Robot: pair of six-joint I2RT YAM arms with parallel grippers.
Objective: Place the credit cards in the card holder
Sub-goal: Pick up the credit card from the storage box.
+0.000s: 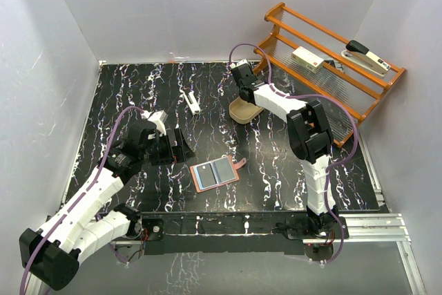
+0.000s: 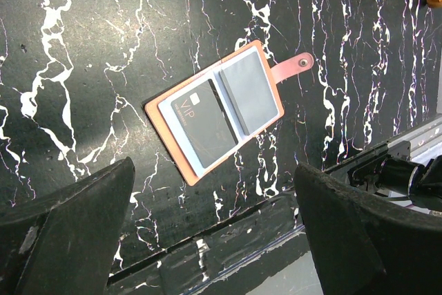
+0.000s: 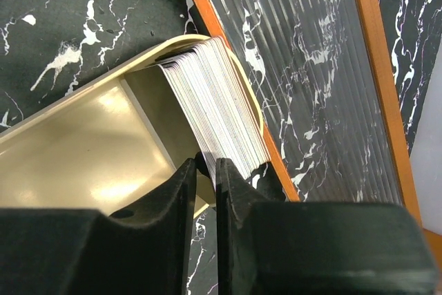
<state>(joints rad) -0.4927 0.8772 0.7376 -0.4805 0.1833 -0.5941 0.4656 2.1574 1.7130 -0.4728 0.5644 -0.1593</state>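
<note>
Card holder (image 1: 217, 173), open: one dark card (image 2: 207, 126) seated. Credit cards (image 3: 217, 101): stack in tray (image 3: 90, 143), at its 1 o'clock. Your right gripper (image 3: 207, 170): nearly closed there, pinch unclear. Left gripper (image 1: 178, 146): spread, empty.

The top external view looks down from above and behind the arm bases onto the whole black marbled surface (image 1: 138, 88), with the card holder (image 1: 215, 173) at its front middle. The left wrist view hangs near the card holder, looking steeply down on it, with the left jaws filling the lower corners. It shares the card holder and the surface around it with the top view. The right wrist view sits well behind and right of the card holder, very close to a tan tray (image 3: 69, 164), the credit cards (image 3: 214, 101) and an orange rack (image 3: 376, 67), with the right jaws at the bottom edge. Tray and rack also show from above.
</note>
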